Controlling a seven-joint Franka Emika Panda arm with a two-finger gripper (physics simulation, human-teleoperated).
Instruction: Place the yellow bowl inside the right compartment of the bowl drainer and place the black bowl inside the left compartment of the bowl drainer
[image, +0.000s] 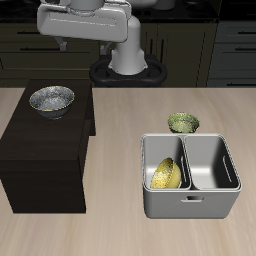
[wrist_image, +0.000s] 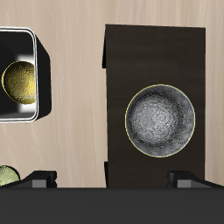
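The black bowl (image: 52, 100) (wrist_image: 159, 120), silvery-grey inside with a yellowish rim, stands upright on a dark cabinet (image: 45, 150) (wrist_image: 157, 52). The yellow bowl (image: 166, 174) (wrist_image: 19, 80) lies tilted inside the bowl drainer (image: 190, 205) (wrist_image: 39, 70), in the well nearer the cabinet. The drainer's other well holds nothing. My gripper (wrist_image: 112, 178) hangs high above the cabinet, open, its fingertips (wrist_image: 39, 178) far apart with nothing between them. The black bowl sits below it, a little off to one side. In the exterior view the arm (image: 88, 22) and gripper show, at the back.
A small olive-green bowl (image: 182, 122) (wrist_image: 7, 175) sits on the table just behind the drainer. The dark cabinet rises well above the table top beside the drainer. Dark kitchen cupboards (image: 230, 45) line the back.
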